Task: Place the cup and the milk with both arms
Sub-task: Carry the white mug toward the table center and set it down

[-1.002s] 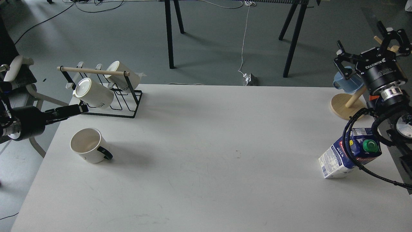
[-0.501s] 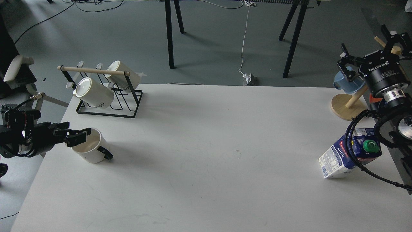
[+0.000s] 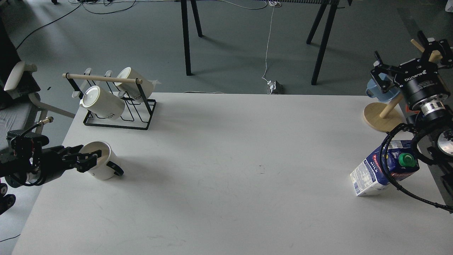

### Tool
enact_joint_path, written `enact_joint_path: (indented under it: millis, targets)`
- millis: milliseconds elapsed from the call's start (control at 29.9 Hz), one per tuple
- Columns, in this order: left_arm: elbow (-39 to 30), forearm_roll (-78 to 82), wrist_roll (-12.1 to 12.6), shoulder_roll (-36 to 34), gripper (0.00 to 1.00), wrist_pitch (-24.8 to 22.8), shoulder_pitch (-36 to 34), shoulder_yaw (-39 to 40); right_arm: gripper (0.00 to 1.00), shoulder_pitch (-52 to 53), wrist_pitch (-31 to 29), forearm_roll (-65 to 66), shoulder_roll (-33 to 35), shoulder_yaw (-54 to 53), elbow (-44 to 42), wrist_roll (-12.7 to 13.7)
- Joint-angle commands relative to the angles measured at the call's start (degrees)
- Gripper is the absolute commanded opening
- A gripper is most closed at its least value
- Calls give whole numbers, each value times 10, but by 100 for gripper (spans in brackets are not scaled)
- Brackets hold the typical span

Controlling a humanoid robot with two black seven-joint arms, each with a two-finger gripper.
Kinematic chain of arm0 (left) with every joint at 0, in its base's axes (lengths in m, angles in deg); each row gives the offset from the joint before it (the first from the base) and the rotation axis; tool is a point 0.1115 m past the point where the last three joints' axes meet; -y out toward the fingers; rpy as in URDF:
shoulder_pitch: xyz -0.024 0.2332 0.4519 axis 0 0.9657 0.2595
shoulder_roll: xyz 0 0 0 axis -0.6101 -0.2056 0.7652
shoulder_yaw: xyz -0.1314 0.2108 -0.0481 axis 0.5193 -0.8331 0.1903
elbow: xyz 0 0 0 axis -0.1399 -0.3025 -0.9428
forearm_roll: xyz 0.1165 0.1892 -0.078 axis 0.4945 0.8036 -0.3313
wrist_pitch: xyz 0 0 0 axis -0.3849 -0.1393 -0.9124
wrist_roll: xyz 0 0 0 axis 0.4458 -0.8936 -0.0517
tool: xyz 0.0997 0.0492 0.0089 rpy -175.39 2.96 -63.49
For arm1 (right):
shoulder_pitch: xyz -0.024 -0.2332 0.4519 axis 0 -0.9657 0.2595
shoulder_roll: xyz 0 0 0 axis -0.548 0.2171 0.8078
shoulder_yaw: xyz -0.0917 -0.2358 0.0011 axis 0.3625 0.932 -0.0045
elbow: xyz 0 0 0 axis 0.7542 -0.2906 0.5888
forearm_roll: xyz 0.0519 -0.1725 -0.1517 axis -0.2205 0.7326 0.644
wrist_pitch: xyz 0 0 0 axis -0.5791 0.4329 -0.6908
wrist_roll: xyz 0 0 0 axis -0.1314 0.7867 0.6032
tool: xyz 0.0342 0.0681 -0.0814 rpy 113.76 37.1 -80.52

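Milk carton is seen near the right edge of the white table, upright, green cap up, partly crossed by a black cable. White cup is stood upright at the near left, dark handle to the right. Left gripper is placed at the cup's rim; fingers are slightly parted over the rim, but whether it is gripped cannot be told. Farther left, a black wire rack with two white mugs on their sides is seen. At far right, right gripper is raised with fingers spread wide, nothing held, in front of a wooden mug tree carrying a blue cup.
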Motion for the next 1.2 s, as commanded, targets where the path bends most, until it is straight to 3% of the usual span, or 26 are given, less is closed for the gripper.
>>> enact_joint_path:
  millis: [0, 434, 568, 802, 936, 1069, 1169]
  targets:
    - [20, -3, -32, 9, 49, -1, 0, 1, 99, 0, 0, 0, 0, -1, 0, 0]
    - [16, -3, -54, 9, 5, -9, -7, -1, 99, 2, 0, 0, -1, -1, 0, 0]
    - [-12, -3, -54, 4, 4, -24, -16, 7, 99, 1, 0, 0, 1, 0, 0, 0]
    - [-120, -3, -54, -16, 4, -105, -117, 5, 99, 1, 0, 0, 9, -6, 0, 0]
    - [-159, 7, -52, 38, 5, -147, -165, 0, 99, 4, 0, 0, 17, -2, 1, 2]
    - [-187, 92, -13, 122, 6, -191, -213, -15, 99, 37, 0, 4, 19, 0, 0, 6]
    - [-181, 194, -11, 188, 6, -220, -233, -26, 99, 68, 0, 4, 32, 16, -6, 8]
